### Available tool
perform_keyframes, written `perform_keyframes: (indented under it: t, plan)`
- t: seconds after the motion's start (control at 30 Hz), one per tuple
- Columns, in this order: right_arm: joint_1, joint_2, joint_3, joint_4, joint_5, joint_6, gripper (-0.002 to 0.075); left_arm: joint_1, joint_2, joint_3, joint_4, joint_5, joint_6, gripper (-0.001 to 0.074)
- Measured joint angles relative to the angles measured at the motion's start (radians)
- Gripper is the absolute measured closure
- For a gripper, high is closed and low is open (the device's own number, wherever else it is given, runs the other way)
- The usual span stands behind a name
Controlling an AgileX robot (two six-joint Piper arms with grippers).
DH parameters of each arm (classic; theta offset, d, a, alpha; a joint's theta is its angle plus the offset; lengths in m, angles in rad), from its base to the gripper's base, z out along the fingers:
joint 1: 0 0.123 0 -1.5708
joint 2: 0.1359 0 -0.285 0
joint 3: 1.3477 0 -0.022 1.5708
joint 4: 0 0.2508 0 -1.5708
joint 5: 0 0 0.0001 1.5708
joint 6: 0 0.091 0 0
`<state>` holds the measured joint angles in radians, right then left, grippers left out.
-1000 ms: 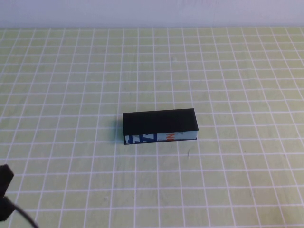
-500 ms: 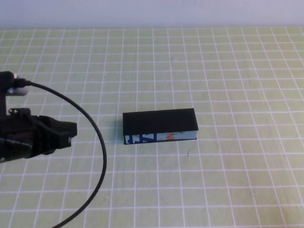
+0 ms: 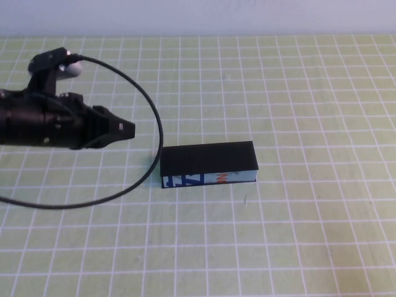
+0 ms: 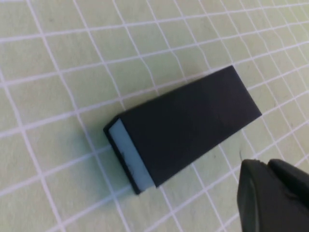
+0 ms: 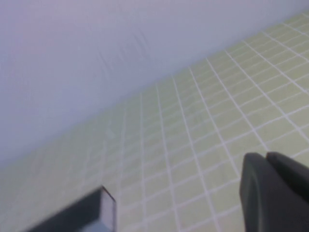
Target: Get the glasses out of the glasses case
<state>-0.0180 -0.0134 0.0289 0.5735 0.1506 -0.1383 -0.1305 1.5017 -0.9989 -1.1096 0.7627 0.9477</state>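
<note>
On the green gridded table (image 3: 309, 93), near the middle: glasses case (image 3: 208, 164), lid down flat, light-blue printed strip toward the robot. To its left and just apart, above the table: left pincer (image 3: 127, 129), tips pressed together, aimed at the case. Right pincer (image 5: 270, 166) off to the side, tips together.

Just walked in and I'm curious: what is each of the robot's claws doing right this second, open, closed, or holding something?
Left gripper: fingers closed, empty, left of the closed glasses case, not touching.
Right gripper: fingers closed, empty, away from the case.
</note>
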Motion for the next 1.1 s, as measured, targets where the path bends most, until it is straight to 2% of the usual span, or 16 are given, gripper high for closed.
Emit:
perform_keyframes:
  t: [0.07,0.23,0.33,0.5,0.73,1.0,1.1]
  plan:
    - [0.0,0.0,0.0,0.146,-0.036,0.0,0.0743,0.0,0.067,-0.073,-0.002,0.037,-0.002,0.0739]
    - [0.0,0.0,0.0,0.32,-0.088,0.0,0.0743,0.0,0.2,-0.205,0.005,0.131,-0.008,0.0739]
    - [0.0,0.0,-0.016,0.367,0.006,-0.01,0.0743,0.0,0.274,-0.28,0.02,0.15,-0.019,0.0739]
    - [0.0,0.167,-0.154,0.332,0.248,-0.049,0.0743,-0.01,0.407,-0.461,0.066,0.194,-0.076,0.0739]
    - [0.0,0.565,-0.421,0.261,0.555,-0.265,0.0743,-0.095,0.608,-0.696,0.188,0.21,-0.175,0.0739]
    - [0.0,0.897,-0.656,0.248,0.683,-0.431,0.0743,-0.126,0.777,-0.874,0.201,0.229,-0.238,0.0739]
    - [0.038,0.989,-0.721,0.244,0.685,-0.449,0.0743,-0.126,0.816,-0.894,0.205,0.231,-0.242,0.0739]
